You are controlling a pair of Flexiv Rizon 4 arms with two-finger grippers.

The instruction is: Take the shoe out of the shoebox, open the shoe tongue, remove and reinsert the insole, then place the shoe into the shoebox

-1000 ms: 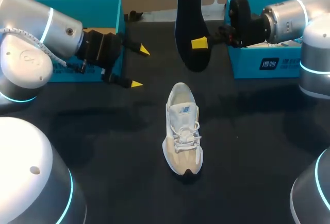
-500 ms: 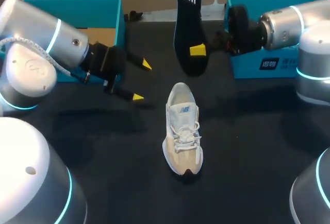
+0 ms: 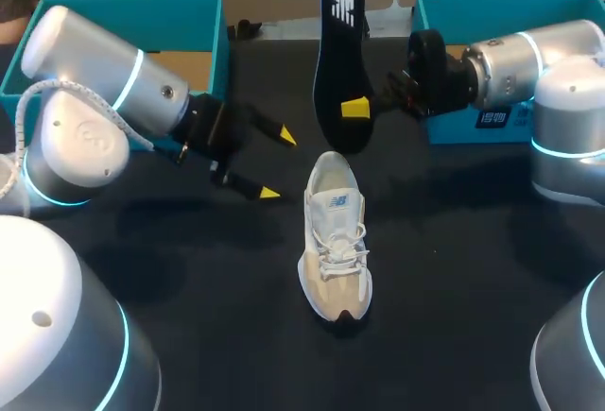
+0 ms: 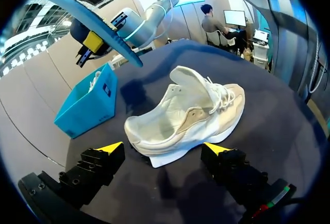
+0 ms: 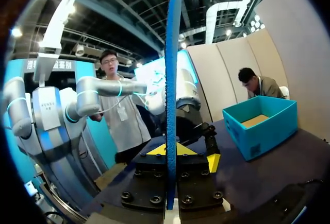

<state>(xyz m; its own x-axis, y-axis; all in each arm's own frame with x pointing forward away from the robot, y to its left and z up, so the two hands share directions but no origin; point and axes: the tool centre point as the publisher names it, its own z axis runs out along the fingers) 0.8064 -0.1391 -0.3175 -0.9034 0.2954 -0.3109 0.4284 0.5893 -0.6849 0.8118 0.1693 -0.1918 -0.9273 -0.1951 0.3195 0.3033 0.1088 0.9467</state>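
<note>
Left arm (image 3: 104, 90) comes in from the left, its wrist aimed toward the middle and tilted slightly down. Left gripper (image 3: 278, 163) has its fingers spread wide and nothing between them. Right arm (image 3: 529, 52) comes in from the right, forearm roughly level. Right gripper (image 3: 352, 107) is clamped on the insole (image 3: 338, 42). Its yellow tips pinch the lower part from both sides and hold it upright.
</note>
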